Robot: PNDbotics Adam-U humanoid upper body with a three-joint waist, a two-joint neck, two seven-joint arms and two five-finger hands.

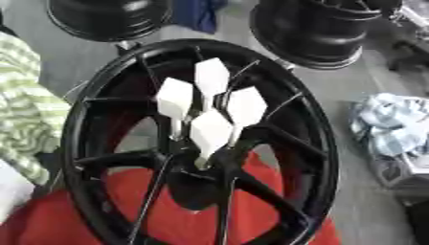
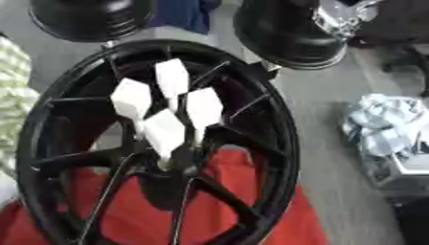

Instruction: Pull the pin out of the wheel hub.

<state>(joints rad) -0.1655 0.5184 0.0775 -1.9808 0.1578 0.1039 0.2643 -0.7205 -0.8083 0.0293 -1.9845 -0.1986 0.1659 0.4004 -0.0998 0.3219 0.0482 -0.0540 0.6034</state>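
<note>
Wheel: A black spoked wheel [image 1: 80, 143] lay flat across most of the work area. Its rim was glossy and its thin spokes ran in to the wheel hub [image 1: 197, 165].
Pins: Four white pins stood bunched in the hub, their heads nearly touching. They were the far pin [image 1: 212, 76], the left pin [image 1: 176, 98], the right pin [image 1: 247, 106] and the near pin [image 1: 211, 131].
Shape and material: Each pin had a thick, matte, cube-like head, diamond-like in outline, on a slim pale shaft. They looked like plastic, though that was a guess.
Long axis: The shafts rose out of the hub towards the camera and leaned slightly towards the far side, so a pull would likely run along that line.
Right hand: A silver-and-black mechanism at the upper right corner was probably the right hand [image 2: 339, 21]. Whether it was spread or closed could not be told.
Left hand: It showed in neither view.
Key relation: The pins lay well apart from that mechanism, down and to its left, with the rim of another wheel between them. The right arm appeared the nearer one, and the right pin faced it.
Underlay: A red cloth [image 1: 276, 191], soft and creased, showed through the spokes.
Surroundings: Two more black rims [image 1: 314, 33] sat at the far edge, a green striped fabric [image 1: 21, 105] lay at the left, and a crumpled blue-and-white rag [image 1: 389, 124] lay at the right.
</note>
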